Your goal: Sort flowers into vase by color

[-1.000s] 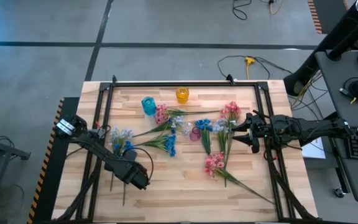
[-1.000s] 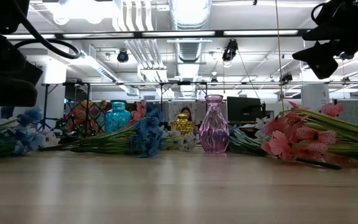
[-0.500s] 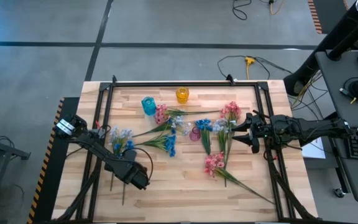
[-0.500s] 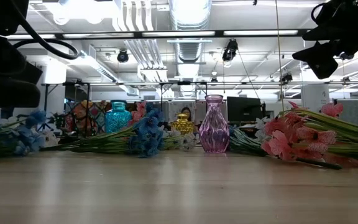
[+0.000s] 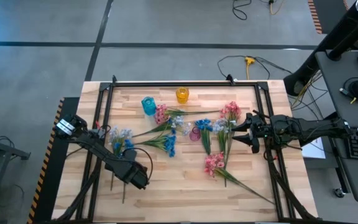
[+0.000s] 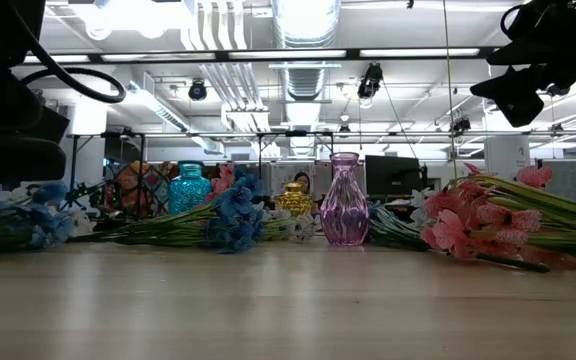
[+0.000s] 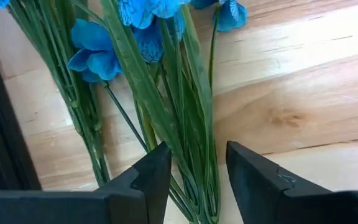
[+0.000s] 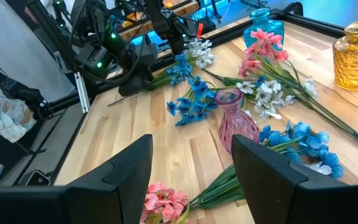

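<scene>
I have the left gripper (image 7: 194, 171) low over a blue flower spray (image 7: 148, 28) lying on the wooden table (image 5: 185, 186) near its left edge. Its fingers are spread, with the bundle of thin green stems (image 7: 188, 155) running between them; the fingers don't look closed on the stems, so I judge nothing is gripped. The right gripper (image 5: 240, 132) hovers near the table's right side, fingers parted and empty.

More sprays, pink (image 5: 214, 163), blue (image 5: 169, 144) and pale (image 5: 180, 126), lie scattered mid-table around a pink vase (image 5: 195, 134), with a teal vase (image 5: 148, 105) and an amber vase (image 5: 182, 94) further back.

These look light and springy. The stems are thin and probably slick, so I'd pinch several together partway along. The blooms seem soft and crushable; I'd avoid them.
</scene>
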